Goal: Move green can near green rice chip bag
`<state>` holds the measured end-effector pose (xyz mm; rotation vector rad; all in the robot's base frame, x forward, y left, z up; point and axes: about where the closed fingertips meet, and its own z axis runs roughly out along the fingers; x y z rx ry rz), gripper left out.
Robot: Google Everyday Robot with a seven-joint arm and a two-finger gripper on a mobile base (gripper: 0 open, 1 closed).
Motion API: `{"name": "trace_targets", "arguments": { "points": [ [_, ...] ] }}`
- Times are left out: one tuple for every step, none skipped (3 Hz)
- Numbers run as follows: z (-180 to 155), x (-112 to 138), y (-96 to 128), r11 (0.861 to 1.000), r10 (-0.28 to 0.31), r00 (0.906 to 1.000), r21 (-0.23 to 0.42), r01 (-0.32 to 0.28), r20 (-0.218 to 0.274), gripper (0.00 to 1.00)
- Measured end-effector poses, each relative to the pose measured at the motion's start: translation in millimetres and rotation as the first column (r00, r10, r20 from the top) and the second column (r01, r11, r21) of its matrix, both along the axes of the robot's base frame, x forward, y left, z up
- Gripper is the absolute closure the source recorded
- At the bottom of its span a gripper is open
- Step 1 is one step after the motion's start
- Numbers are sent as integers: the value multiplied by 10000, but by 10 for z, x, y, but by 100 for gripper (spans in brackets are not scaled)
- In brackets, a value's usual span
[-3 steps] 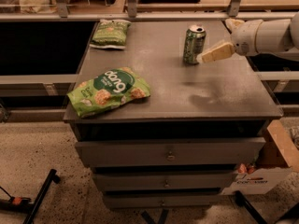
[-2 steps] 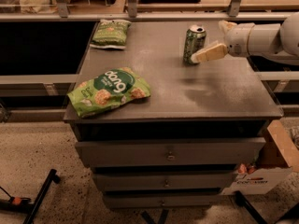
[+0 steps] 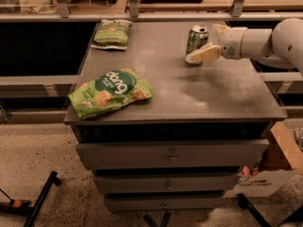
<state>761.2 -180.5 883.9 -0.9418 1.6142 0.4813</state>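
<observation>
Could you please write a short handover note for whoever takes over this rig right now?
The pincer is open at the back right of the grey cabinet top, fingers straddling the slim green drink can, which stands upright there.
The bright green crinkly "dang" rice chip bag lies at the front left.
Done: reach. Left: grip the can, carry it over, set it beside the bag.

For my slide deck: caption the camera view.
Gripper, fingers open, at the can on the cabinet's back right; dang bag lies front left.
</observation>
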Motion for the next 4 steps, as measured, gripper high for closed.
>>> {"name": "trace_targets", "arguments": {
  "points": [
    [-39, 42, 126, 9995, 264, 9996, 146, -263, -79, 17],
    [-49, 72, 215, 9984, 517, 9986, 213, -515, -84, 41],
    [-69, 90, 240, 9982, 557, 9984, 240, -554, -132, 64],
    [-96, 109, 223, 9987, 447, 9988, 249, -442, -199, 87]
  ]
}}
